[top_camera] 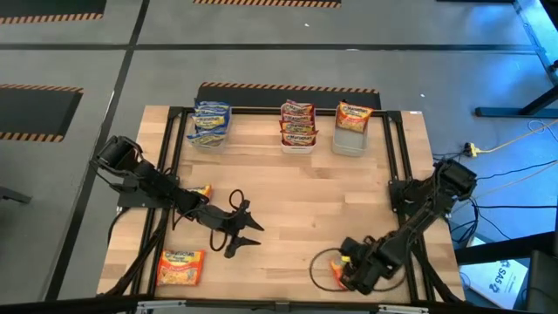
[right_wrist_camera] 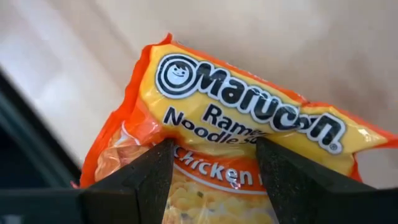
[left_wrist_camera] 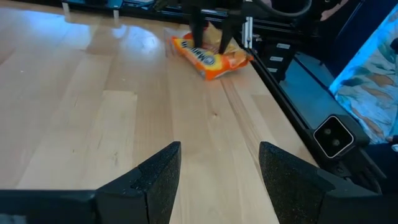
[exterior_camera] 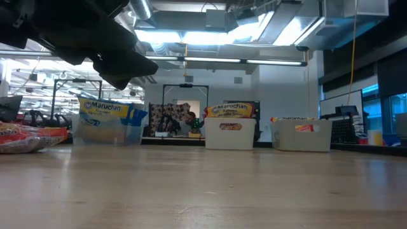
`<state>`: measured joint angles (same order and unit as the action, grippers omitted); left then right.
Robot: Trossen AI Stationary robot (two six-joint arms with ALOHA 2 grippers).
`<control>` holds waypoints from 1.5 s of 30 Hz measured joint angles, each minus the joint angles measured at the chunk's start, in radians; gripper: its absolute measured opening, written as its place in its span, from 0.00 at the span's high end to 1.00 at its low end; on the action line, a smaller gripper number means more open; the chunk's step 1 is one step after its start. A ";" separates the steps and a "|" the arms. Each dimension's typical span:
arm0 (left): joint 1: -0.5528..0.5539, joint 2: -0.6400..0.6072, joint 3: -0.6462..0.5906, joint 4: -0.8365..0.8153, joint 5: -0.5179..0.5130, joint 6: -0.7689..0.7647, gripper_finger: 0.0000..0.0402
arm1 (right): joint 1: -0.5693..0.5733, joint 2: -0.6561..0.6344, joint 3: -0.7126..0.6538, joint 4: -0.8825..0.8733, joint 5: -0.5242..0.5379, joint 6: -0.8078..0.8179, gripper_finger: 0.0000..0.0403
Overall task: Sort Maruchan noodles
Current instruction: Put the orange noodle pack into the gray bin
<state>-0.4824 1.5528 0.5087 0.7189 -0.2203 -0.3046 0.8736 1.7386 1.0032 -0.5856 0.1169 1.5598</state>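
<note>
right gripper [right_wrist_camera: 214, 171] fingers straddling an orange noodle packet [right_wrist_camera: 236, 143] at near table edge, grip likely but unclear, left gripper [top_camera: 247, 234] spread, empty, mid-table

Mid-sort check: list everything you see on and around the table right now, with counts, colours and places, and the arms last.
Clear bins: three, in a row along the far edge: left bin holds blue-white packets, middle bin red packets, right bin an orange packet.
Loose orange packets: three. One at the near left corner; one beside the left arm; one at the near right, under the right gripper.
Table: one, light wood, black frame.
Cables: on the floor to the right.
Left gripper: open, empty, over the near middle of the table.
Right gripper: fingers straddling the near-right orange packet; not clearly clamped.
</note>
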 joint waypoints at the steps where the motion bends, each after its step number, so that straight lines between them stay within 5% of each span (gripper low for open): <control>1: 0.000 0.000 0.000 0.000 0.000 0.000 0.48 | -0.019 0.000 0.000 0.000 0.022 -0.027 0.44; 15: 0.007 0.000 0.000 0.008 -0.007 -0.038 0.48 | -0.258 -0.004 -0.010 0.016 0.190 -0.335 0.44; 28: 0.050 0.188 0.234 -0.038 -0.021 0.016 0.48 | -0.124 -0.238 -0.034 -0.209 0.358 -0.222 0.44; 35: 0.102 0.344 0.419 -0.137 -0.016 0.025 0.48 | -0.072 -0.417 -0.265 -0.111 0.366 -0.040 0.44; 45: 0.143 0.541 0.640 -0.143 0.075 0.062 0.48 | -0.075 -0.605 -0.660 0.392 0.309 0.038 0.44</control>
<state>-0.3397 2.0943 1.1487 0.5756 -0.1457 -0.2425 0.7982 1.1335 0.3431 -0.1934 0.4257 1.5978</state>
